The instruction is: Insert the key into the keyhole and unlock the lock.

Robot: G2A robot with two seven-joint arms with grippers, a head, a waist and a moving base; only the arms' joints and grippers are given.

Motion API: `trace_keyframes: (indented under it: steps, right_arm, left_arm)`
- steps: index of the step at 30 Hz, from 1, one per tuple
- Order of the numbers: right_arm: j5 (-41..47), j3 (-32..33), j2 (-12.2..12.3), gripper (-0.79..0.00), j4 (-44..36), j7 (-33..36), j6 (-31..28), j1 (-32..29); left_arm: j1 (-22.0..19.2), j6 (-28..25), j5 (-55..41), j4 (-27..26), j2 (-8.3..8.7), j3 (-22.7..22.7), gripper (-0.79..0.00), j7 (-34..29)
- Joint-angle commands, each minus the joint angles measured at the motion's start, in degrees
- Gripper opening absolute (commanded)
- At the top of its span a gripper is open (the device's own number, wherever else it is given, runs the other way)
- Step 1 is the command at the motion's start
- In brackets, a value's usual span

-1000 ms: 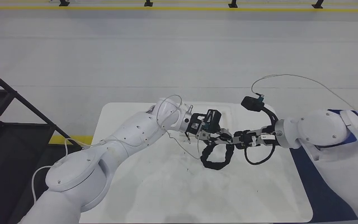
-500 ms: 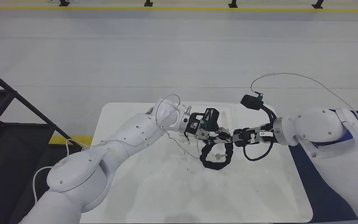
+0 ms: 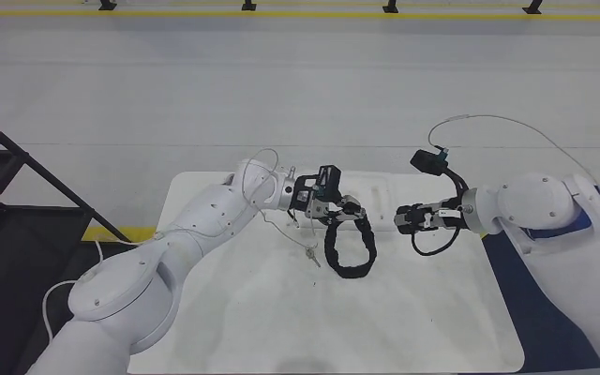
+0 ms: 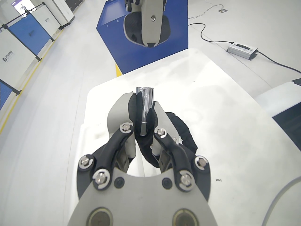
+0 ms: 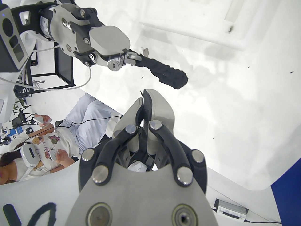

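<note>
The lock is a chrome cylinder (image 4: pixel 144 109) with a black cable loop (image 3: pixel 349 251) sticking out from it well above the white table (image 3: pixel 234 309). My left gripper (image 3: pixel 336 204) is shut on the cylinder, well above the table's back middle. In the right wrist view the keyhole face (image 5: pixel 114 65) points toward that camera, and the black cable (image 5: pixel 168 72) runs off to one side. A small key (image 3: pixel 310 254) lies on the table beside the loop. My right gripper (image 3: pixel 399 221) hovers to the right of the lock, apart from it, shut with nothing visible between its pads (image 5: pixel 147 102).
A white moulded tray (image 5: pixel 211 12) sits at the table's back edge behind the lock. A blue cabinet (image 3: pixel 539 309) stands against the table's right side. A black frame (image 3: pixel 37 187) stands off the left edge.
The two grippers have separated. My left gripper carried the lock left and back, and the cable loop followed. My right gripper drew back to the right, away from the cylinder.
</note>
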Motion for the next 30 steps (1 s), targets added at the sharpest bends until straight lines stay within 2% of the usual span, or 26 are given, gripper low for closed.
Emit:
trace_keyframes:
  steps: [1,7,12,20,24,30]
  right_arm:
    - [0.04,0.35,0.11,-0.785,-0.20,-0.23,-1.52,-0.41]
    - [-0.56,1.74,0.59,-0.785,-1.08,-0.80,-7.12,-2.21]
    - [-1.15,3.04,1.08,-0.785,-1.81,0.12,-11.31,-3.64]
    - [-1.54,5.10,1.78,-0.785,-3.48,1.48,-16.45,-5.70]
    - [-3.25,4.15,1.81,-0.785,-5.14,1.23,-21.14,-6.32]
    - [-6.06,0.34,1.17,-0.785,-5.14,-1.99,-27.54,-6.44]
  left_arm:
    - [0.23,0.15,0.05,0.05,0.63,-0.34,-0.785,0.15]
    - [0.99,0.54,0.00,-1.47,2.60,-1.49,-0.785,0.55]
    - [1.43,2.89,-1.96,-6.84,4.86,-3.40,-0.785,2.90]
    - [2.14,3.93,-4.17,-16.95,10.02,-6.43,-0.785,3.94]
    - [2.39,3.15,-1.98,-16.92,12.81,-8.60,-0.785,3.15]
    - [5.38,2.02,-0.07,-17.88,17.02,-13.02,-0.785,1.97]
